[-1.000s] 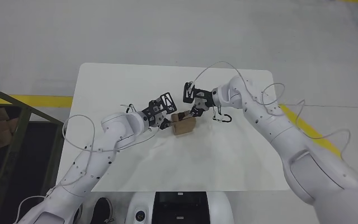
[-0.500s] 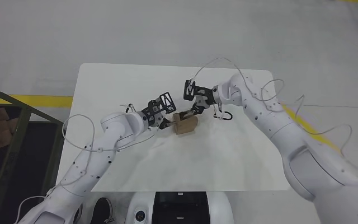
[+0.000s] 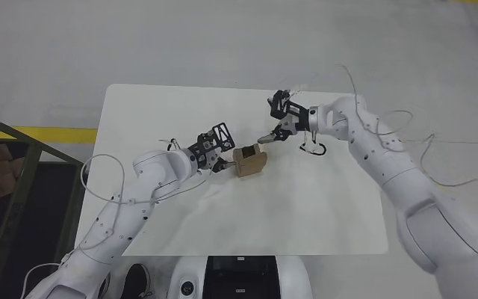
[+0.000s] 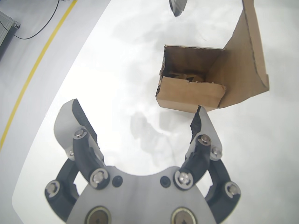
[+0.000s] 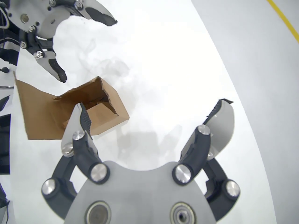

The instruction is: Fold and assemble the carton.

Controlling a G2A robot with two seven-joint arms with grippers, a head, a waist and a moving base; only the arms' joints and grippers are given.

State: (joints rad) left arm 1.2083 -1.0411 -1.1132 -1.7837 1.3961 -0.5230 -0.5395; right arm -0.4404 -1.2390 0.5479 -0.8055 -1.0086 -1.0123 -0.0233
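Left gripper [image 4: 136,107] spread wide over the white table [image 4: 112,54], one fingertip [image 4: 198,115] at the near edge of the open cardboard box [image 4: 189,95], tall flap [image 4: 245,66] up, right gripper's fingertip [image 4: 178,3] beyond.

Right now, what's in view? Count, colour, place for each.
carton: 1, brown cardboard, mid-table, top open, long flap standing out
table: 1, white, under the carton
floor line: 1, yellow, on the grey floor past the table
metal frame: 1, dark, on the floor beside the table
left claw: 1, grey and black, open, close beside the carton
right claw: 1, grey and black, open, on the carton's opposite side
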